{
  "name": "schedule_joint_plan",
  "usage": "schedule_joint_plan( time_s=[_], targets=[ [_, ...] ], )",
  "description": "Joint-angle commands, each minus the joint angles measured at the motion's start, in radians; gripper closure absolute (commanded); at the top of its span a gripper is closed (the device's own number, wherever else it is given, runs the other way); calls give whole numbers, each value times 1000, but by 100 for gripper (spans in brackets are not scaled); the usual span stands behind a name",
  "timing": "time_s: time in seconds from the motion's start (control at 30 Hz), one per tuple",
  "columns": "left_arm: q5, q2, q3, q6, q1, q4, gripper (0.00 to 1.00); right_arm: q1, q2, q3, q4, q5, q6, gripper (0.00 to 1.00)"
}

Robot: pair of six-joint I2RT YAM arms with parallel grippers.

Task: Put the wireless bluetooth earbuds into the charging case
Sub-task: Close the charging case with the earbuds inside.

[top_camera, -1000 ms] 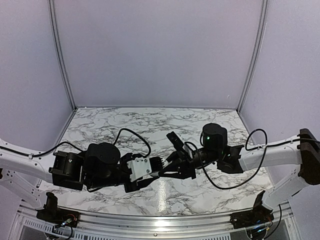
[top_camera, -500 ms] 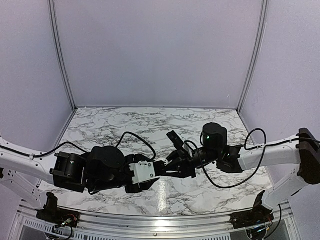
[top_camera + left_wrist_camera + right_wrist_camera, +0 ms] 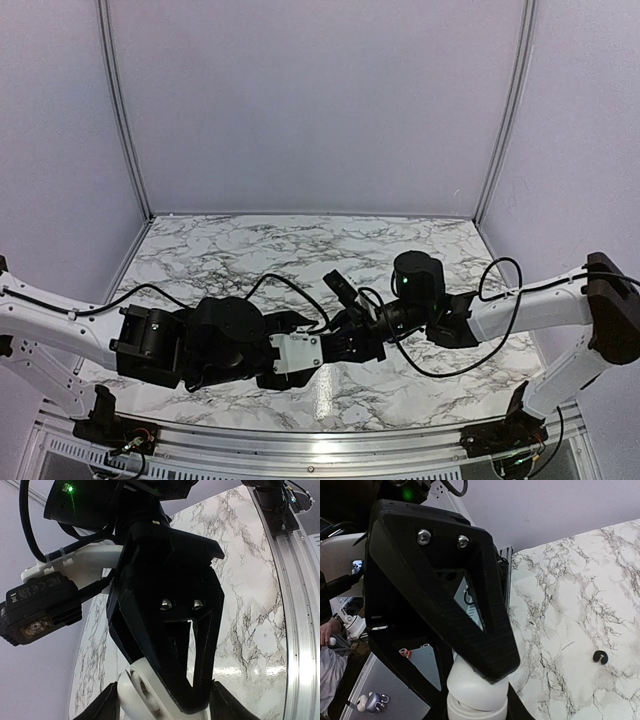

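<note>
Earbud (image 3: 600, 656): one tiny black rounded piece lies alone on the marble table (image 3: 250, 250). It shows only from the right wrist, out from the near edge toward the middle and well apart from both claws.
Other earbud: not found in any view.
Charging case: no black oval shows; the two arms meeting near the middle of the near edge may be hiding it.
Right gripper (image 3: 194, 702): seen head-on from the left wrist, its fingers narrow to tips that stand a little apart. Whether anything is pinched there is hidden.
Left gripper (image 3: 488, 669): it faces the right wrist, tips well apart, nose to nose with the right one.
White rounded piece (image 3: 477, 690): it sits just under the meeting tips; I cannot tell what it is.
Handling: the Earbud is probably very light, hard and smooth, so it may skitter or flick out of a grip. Pinch it gently across its rounded body, with the fingertips only.
</note>
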Motion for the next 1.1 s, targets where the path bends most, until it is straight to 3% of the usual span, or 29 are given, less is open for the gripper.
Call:
schedule_joint_plan(
  time_s=[0.0,0.23,0.33,0.53,0.7,0.9,1.07],
  targets=[
    [121,26,37,48,-46,8,41,-6,11,60,36,70,40,100],
    [153,50,41,52,-57,7,59,-8,11,64,61,65,57,100],
    [152,65,45,48,-63,7,61,-8,8,68,67,64,59,100],
    [54,33,38,-26,-48,7,36,-10,-2,57,44,77,18,100],
    [66,-107,-76,-120,-1,89,14,-31,-15,40,40,89,11,100],
    [154,-284,-206,-259,93,218,1,-88,-12,18,52,90,12,100],
    [133,-305,-250,-412,215,235,1,-210,15,37,-17,181,-6,100]
  ],
)
